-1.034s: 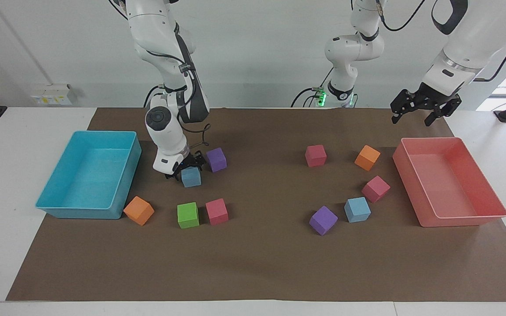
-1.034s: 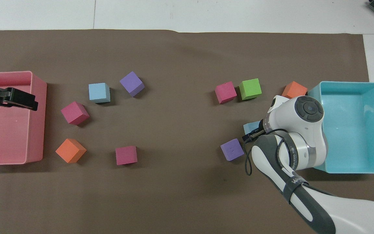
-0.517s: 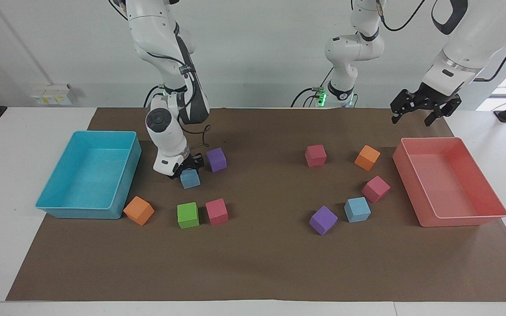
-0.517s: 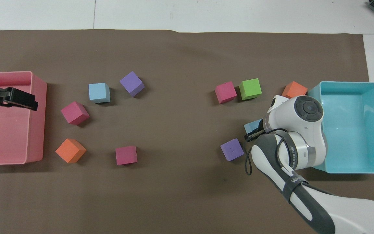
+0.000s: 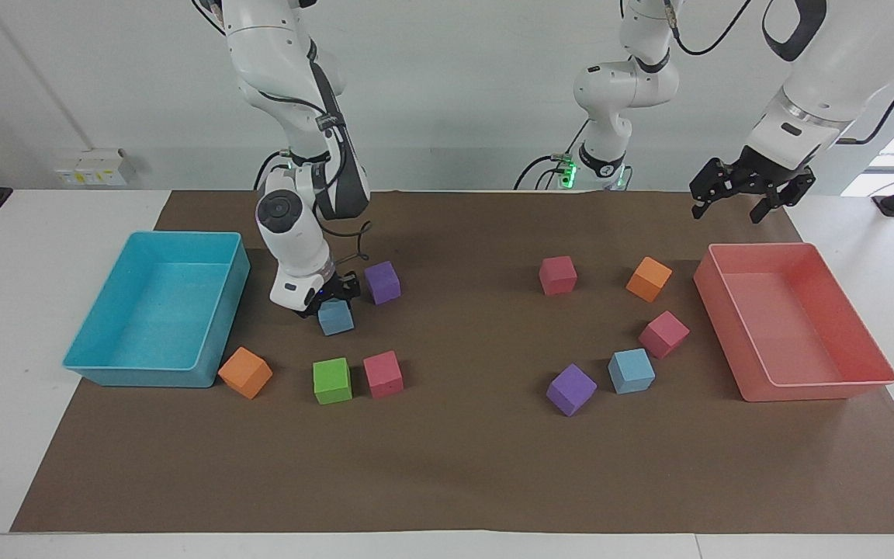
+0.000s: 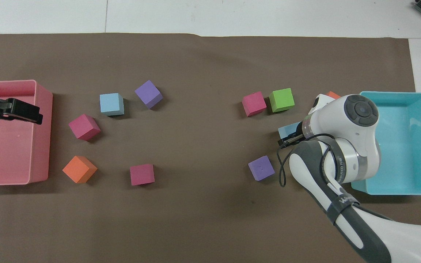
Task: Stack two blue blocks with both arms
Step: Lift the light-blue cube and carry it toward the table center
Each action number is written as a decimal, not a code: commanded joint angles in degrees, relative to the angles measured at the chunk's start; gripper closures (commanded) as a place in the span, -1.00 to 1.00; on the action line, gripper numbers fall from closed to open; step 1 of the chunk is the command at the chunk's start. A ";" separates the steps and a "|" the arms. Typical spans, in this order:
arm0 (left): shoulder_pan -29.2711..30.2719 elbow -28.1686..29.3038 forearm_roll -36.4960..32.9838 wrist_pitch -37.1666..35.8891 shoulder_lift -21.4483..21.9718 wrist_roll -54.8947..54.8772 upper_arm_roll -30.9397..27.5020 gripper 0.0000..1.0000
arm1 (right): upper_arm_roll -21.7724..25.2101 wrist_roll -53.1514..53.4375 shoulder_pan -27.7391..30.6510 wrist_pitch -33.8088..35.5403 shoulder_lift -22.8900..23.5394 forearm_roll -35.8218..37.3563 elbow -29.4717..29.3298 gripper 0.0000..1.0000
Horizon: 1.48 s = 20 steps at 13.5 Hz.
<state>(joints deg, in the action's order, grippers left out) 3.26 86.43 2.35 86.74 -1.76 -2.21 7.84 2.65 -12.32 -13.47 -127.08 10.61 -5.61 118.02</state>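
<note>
One blue block (image 5: 336, 317) (image 6: 288, 130) lies toward the right arm's end of the table, beside a purple cube (image 5: 382, 282). My right gripper (image 5: 332, 300) is shut on it, with a finger on either side. Whether it rests on the brown mat or hangs just above it I cannot tell. In the overhead view the right wrist covers most of this block. The other blue block (image 5: 632, 370) (image 6: 111, 104) sits free toward the left arm's end, beside a purple cube (image 5: 571, 390). My left gripper (image 5: 748, 194) (image 6: 15, 109) waits open in the air over the pink tray (image 5: 761, 247).
A turquoise tray (image 5: 183, 237) stands beside the right arm's wrist. An orange cube (image 5: 245, 372), a green cube (image 5: 332, 380) and a pink cube (image 5: 382, 373) lie farther from the robots than the gripped block. Two pink cubes (image 5: 557, 275) (image 5: 663, 334) and an orange cube (image 5: 649, 279) lie by the pink tray.
My right gripper has closed on the blue block, and its wrist has shifted a little with the block. The left arm has not moved.
</note>
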 commanded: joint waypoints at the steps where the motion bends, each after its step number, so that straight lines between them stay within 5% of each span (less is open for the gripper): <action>1: 0.69 -1.09 0.73 -1.13 -0.44 0.18 0.42 -1.00 | -0.37 3.43 0.55 5.60 -0.24 -0.63 -4.79 1.00; 6: 0.69 -1.09 0.73 -1.13 -0.44 0.18 0.42 -1.00 | -0.63 12.04 -3.13 8.43 1.87 -0.45 -11.39 1.00; 12: 0.69 -1.09 0.73 -1.13 -0.44 0.18 0.42 -1.00 | -0.63 24.68 -13.06 10.80 13.80 -0.10 -26.05 1.00; 20: 0.69 -1.09 0.73 -1.13 -0.44 0.18 0.42 -1.00 | -0.72 31.83 -19.66 6.60 22.34 -0.54 -31.80 1.00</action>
<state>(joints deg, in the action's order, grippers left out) 3.26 86.43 2.35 86.74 -1.76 -2.20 7.84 1.93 18.56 -32.39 -119.57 30.56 -5.60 88.62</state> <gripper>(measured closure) 0.000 0.419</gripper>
